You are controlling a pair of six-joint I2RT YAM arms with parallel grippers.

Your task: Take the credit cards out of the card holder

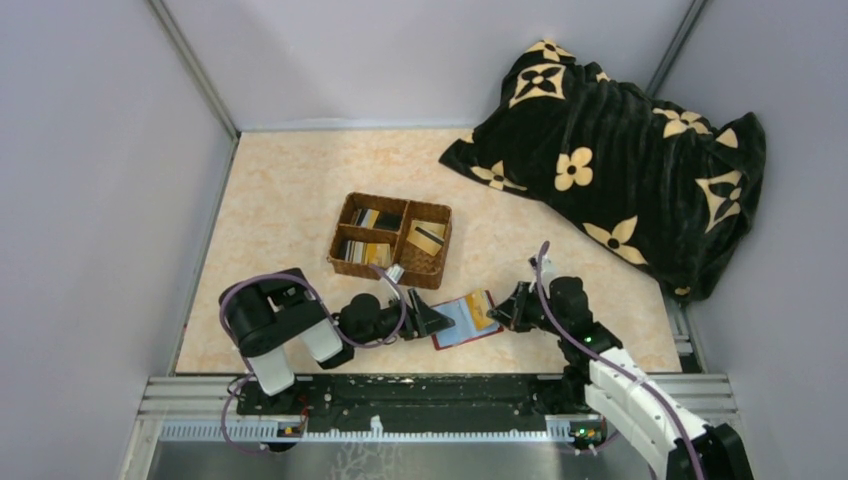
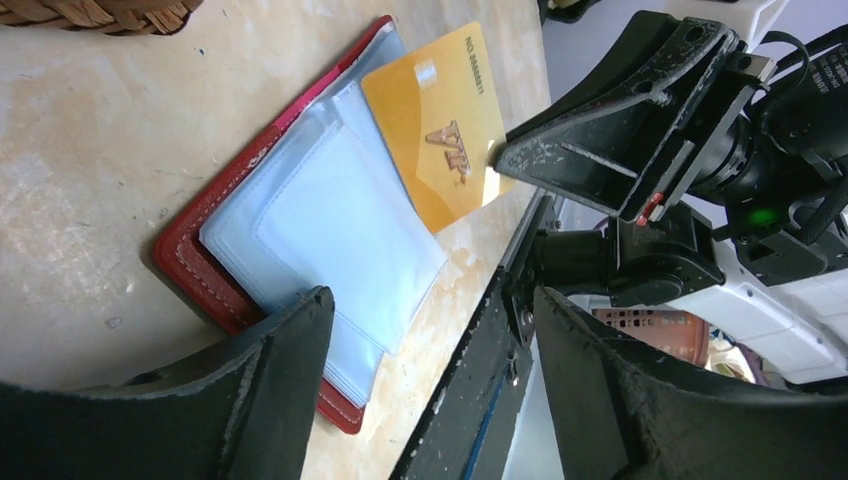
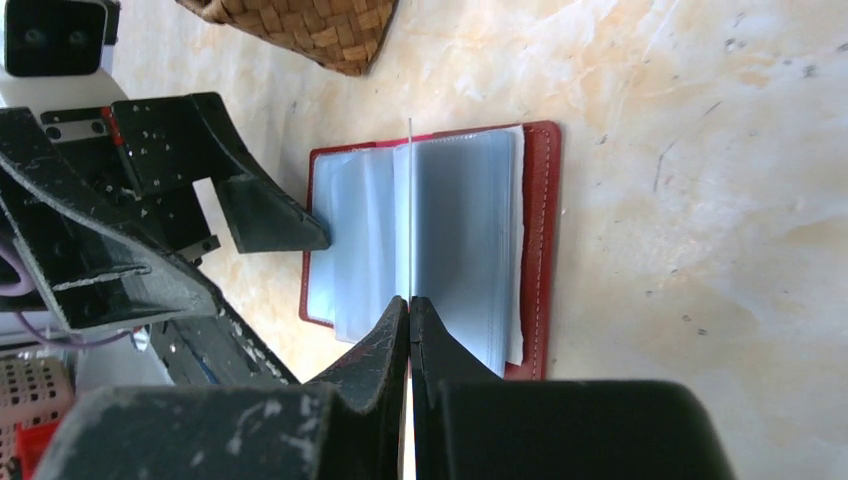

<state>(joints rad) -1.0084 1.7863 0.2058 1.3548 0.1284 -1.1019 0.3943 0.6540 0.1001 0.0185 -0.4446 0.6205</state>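
Observation:
The red card holder [image 1: 452,332] lies open on the table near the front edge, its clear bluish pockets [image 2: 330,220] facing up. An orange-yellow credit card [image 2: 445,130] stands out of it at an angle, one long edge against the pockets. My right gripper [image 3: 410,300] is shut on that card's free end, and the card [image 3: 410,200] shows edge-on in the right wrist view. My left gripper [image 2: 432,300] is open at the holder's [image 3: 540,230] left end, one fingertip [image 3: 300,235] over the edge of the pockets. More cards [image 1: 365,250] lie in the basket.
A brown wicker divided basket [image 1: 345,215] stands just behind the holder. A dark blanket with cream flowers [image 1: 620,170] fills the back right. The table's black front rail [image 2: 480,400] runs close beside the holder. Grey walls close the left and right sides.

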